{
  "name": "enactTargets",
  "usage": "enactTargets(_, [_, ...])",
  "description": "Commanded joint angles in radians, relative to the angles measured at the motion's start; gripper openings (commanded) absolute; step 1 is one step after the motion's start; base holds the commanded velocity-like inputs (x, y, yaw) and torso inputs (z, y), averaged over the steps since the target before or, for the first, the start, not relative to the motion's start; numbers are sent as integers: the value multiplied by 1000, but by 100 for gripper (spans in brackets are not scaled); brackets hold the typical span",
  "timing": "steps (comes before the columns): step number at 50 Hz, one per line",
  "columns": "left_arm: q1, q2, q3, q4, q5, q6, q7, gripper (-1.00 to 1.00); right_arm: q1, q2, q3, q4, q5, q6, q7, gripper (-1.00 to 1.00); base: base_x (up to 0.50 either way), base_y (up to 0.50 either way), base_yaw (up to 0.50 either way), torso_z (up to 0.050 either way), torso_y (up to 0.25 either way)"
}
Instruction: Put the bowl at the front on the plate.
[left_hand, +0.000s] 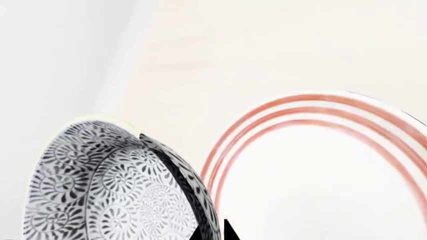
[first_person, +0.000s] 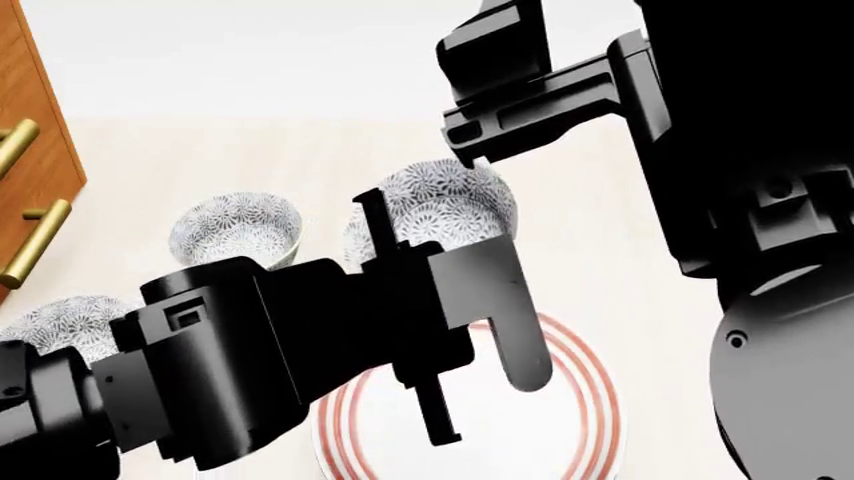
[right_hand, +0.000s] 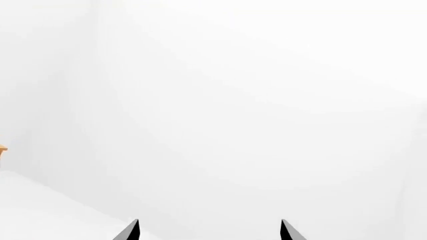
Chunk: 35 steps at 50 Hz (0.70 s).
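The plate (first_person: 587, 400) lies at the near edge of the worktop (first_person: 627, 210) with its face bare, open from above save where the left gripper (first_person: 474, 370) and its bowl (first_person: 447, 205) hang over its far rim. Two more bowls (first_person: 238, 228) crowd the left side of the worktop toward the wooden cabinet (first_person: 34, 170). The right arm (first_person: 747, 200) looms along the worktop's right side.

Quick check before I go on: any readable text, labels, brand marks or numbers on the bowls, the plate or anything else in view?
None: no view shows any word, number, brand mark or sign.
The bowl held over the plate carries only a floral pattern.
The plate bears only red rings.
The other two bowls, the wooden cabinet and the left gripper show no lettering.
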Motion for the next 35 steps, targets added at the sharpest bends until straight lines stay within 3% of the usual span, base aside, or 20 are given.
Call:
enactTargets(1, [-27,20,84,-73,-19,50,5,-100,11,-2,1,-11,10,19,11,100,0,0,0,0,0])
enactTargets(17, [10,20,84,-83,39,66,66,-100,22,-1,-6,-10,23,35,18,100,0,0,0,0,1])
enactTargets(35, [49,20,84,-61,49,98,59,-100,20,7,-9,-1,28,22,23,100,0,0,0,1,0])
